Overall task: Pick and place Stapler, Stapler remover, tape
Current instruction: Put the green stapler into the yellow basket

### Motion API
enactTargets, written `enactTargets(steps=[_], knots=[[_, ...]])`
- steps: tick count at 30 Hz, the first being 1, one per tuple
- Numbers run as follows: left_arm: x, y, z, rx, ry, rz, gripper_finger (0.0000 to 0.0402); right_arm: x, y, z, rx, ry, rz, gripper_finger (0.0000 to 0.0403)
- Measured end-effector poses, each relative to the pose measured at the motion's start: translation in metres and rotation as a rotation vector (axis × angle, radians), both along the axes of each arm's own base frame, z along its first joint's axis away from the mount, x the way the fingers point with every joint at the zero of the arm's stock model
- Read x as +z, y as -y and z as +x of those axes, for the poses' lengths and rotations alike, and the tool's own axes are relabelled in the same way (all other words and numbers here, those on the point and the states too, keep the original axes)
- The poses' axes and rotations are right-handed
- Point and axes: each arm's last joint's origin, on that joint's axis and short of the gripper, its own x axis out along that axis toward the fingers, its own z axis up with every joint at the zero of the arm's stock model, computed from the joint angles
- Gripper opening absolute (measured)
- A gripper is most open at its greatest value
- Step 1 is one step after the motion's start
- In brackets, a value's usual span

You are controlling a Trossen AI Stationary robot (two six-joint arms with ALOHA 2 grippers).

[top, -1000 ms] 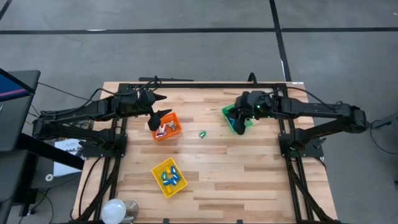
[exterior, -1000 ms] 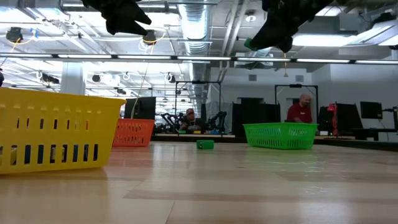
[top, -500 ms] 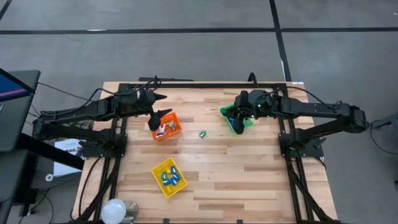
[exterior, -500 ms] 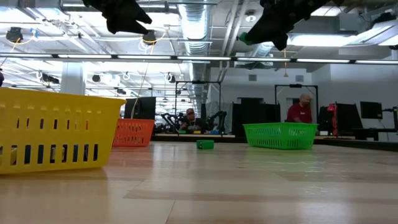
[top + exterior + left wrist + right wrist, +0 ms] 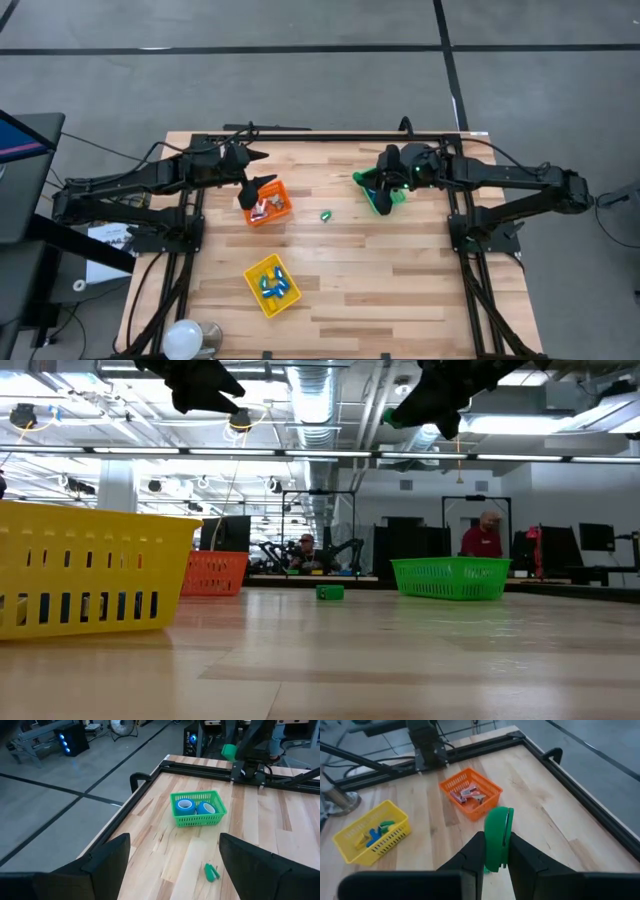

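My right gripper [image 5: 495, 851] is shut on a green disc-like object [image 5: 498, 834] and hangs high over the green bin [image 5: 197, 821]. It shows in the high view [image 5: 384, 184] and the low view [image 5: 424, 402]. Two blue tape rolls [image 5: 195, 807] with pale centres lie in that bin; a third does not show. A small green piece [image 5: 326, 214] lies on the bare wood between the bins. My left gripper [image 5: 174, 870] is open and holds nothing, raised above the orange bin [image 5: 267, 203]. My right gripper pinches the green disc-like object by its lower part [image 5: 495, 859] between its two fingers, one on each flat face. The rounded rim [image 5: 501, 812] stands out beyond the fingertips. The object is lifted clear, high above the green bin.
The orange bin holds red and pale items [image 5: 468, 794]. A yellow bin [image 5: 272, 285] near the table's near edge holds small blue, green and yellow pieces. Bare wood lies between the three bins. A black frame rail runs along the table's edges. People sit in the room beyond the table.
My right gripper has risen a little and edged toward the table's left, carrying the green object with it. It has stayed shut on it.
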Motion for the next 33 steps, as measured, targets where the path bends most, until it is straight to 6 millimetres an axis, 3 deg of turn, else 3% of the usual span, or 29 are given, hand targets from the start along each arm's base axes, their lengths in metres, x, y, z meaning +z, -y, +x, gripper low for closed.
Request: enactTargets(steps=[13,33], knots=[[0.001,0.0,0.0,0.0,0.013,0.003,0.0296,0.014,-0.013,0.008,0.085,0.154,-0.007,0.0059],[0.002,0.0,0.001,0.0,0.022,0.005,0.0296,0.015,-0.027,0.01,0.132,0.175,0.011,0.0059]])
